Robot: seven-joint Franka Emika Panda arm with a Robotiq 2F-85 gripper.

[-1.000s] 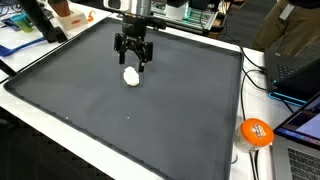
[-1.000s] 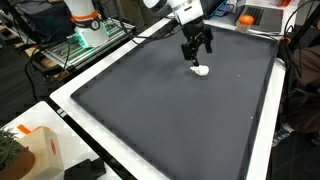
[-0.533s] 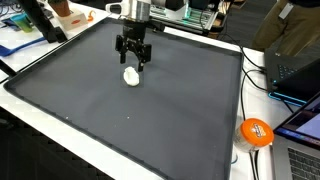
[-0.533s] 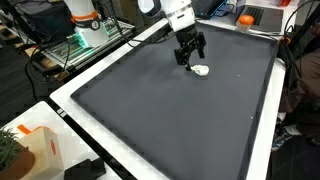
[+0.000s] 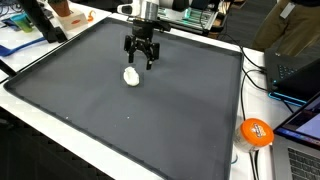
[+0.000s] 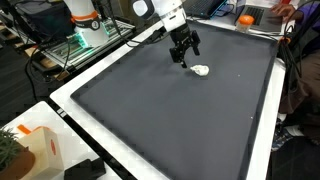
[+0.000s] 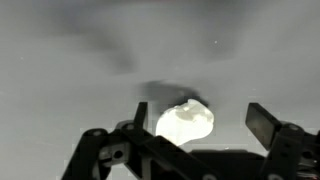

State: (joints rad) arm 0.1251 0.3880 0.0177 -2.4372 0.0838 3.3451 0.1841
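Note:
A small white lump (image 5: 131,76) lies on the dark grey mat (image 5: 150,120); it also shows in an exterior view (image 6: 201,70) and in the wrist view (image 7: 185,120). My gripper (image 5: 141,61) hangs above the mat, just behind and above the lump, with its fingers spread and nothing between them. In an exterior view the gripper (image 6: 184,57) is up and to the left of the lump. In the wrist view the two fingers (image 7: 200,118) stand apart on either side of the lump, which rests on the mat below them.
A jar with an orange lid sits off the mat by a laptop (image 5: 300,125). Cables and clutter line the back edge. A white robot base (image 6: 85,20) stands beyond the mat. A white box (image 6: 35,150) sits near the front corner.
The gripper has come down and drawn back from the white lump, which stays on the mat where it lay.

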